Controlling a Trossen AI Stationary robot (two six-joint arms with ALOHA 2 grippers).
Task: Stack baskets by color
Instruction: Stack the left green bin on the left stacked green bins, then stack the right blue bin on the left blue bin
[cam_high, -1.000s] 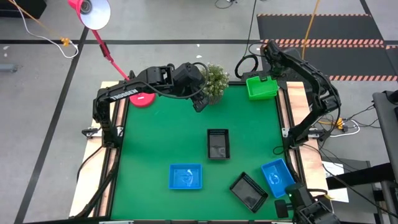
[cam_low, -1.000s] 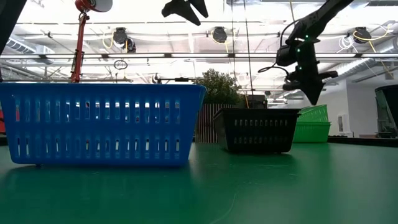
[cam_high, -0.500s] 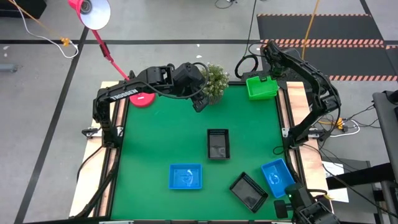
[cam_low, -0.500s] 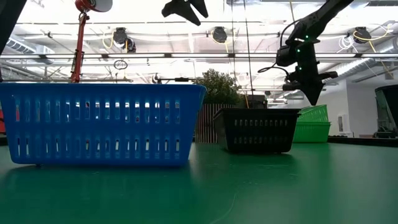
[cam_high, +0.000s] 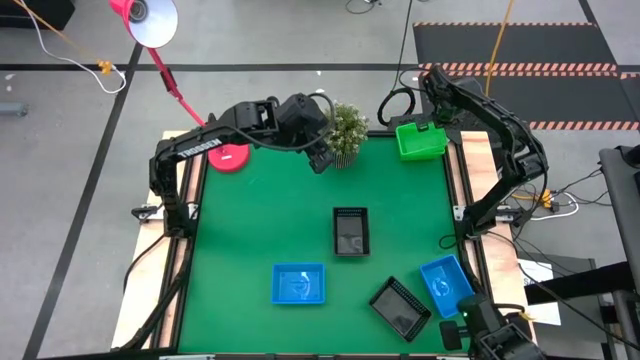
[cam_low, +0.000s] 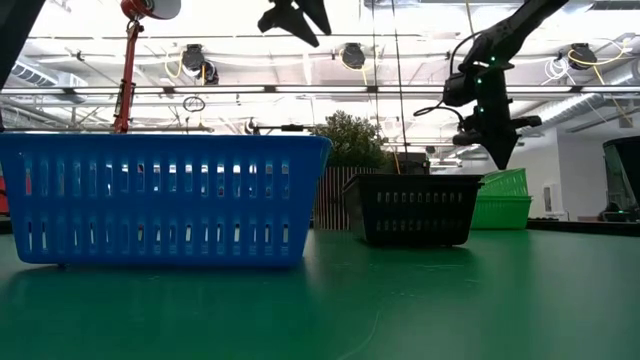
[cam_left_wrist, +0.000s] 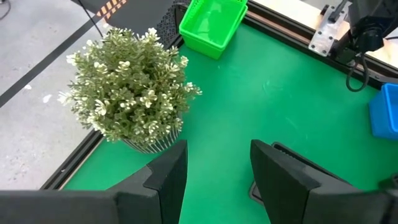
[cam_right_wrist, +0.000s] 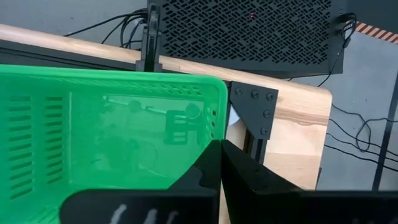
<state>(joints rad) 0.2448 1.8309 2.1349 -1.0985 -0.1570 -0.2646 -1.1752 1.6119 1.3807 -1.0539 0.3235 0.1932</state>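
The green baskets (cam_high: 421, 141) sit stacked at the far right corner of the table (cam_high: 260, 230), with one rim showing above another in the low view. A black basket (cam_high: 350, 231) stands upright near the table centre. A blue basket (cam_high: 299, 284) lies near of it and to the left. A second black basket (cam_high: 400, 307) lies turned at an angle near the near edge, right of the blue one. A second blue basket (cam_high: 446, 283) sits just beside it at the near right edge, also turned.

The right gripper (cam_high: 428, 126) hangs above the green baskets at their far edge. Its fingers are pressed together with no gap, and nothing is held between them.

The left gripper (cam_high: 322, 163) hovers high over the far middle of the table, just beside the potted plant (cam_high: 346, 132). Its jaws stand partly apart, with bare green table visible between the fingers (cam_left_wrist: 165, 180), and nothing is held.

A red lamp base (cam_high: 229, 158) rests at the far left of the table, under the left arm
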